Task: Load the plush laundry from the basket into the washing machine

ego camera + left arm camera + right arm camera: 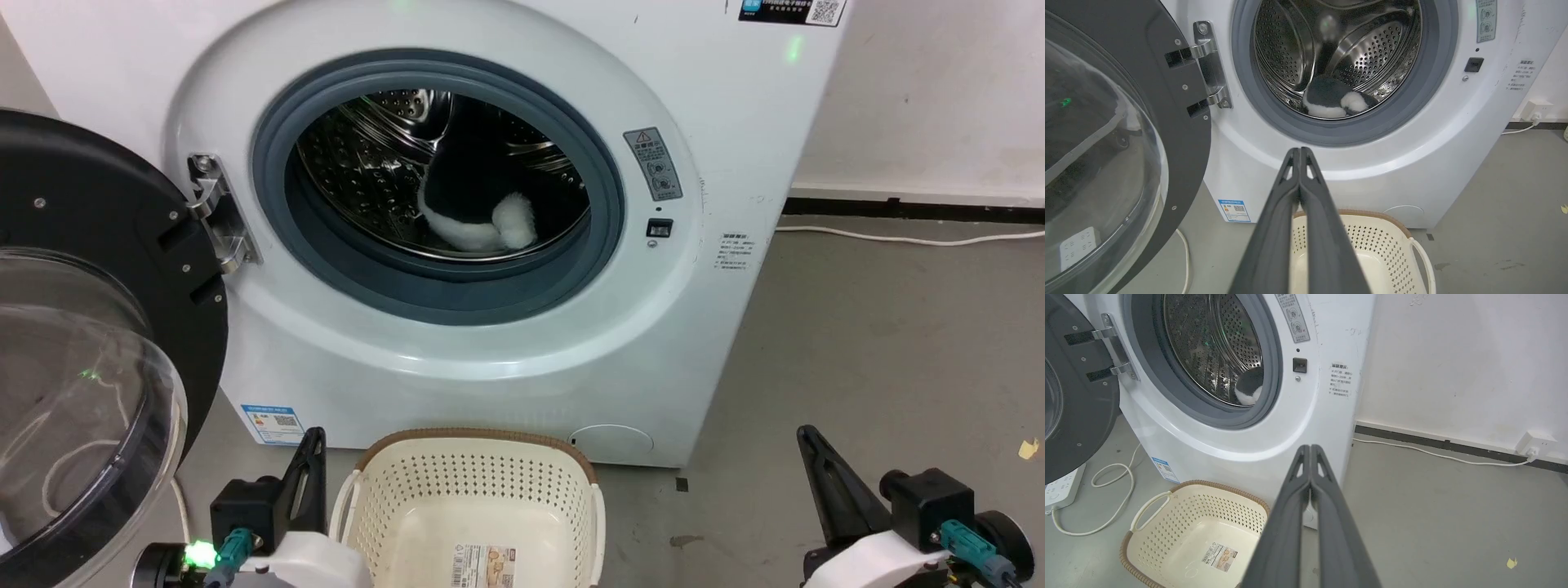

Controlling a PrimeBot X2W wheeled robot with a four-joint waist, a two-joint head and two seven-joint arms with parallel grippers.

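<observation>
Toy (473, 192) lies in washer (735, 122), past the ring (272, 204) — we hold left claw (1300, 151), right claw (1310, 448) pinched tight, empty, clear of door (82, 204).

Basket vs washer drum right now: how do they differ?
The basket is cream plastic and holds no laundry; the washing machine drum is shiny steel and holds the plush laundry. The basket opens upward on the floor; the drum opens forward. Both are perforated.
</observation>
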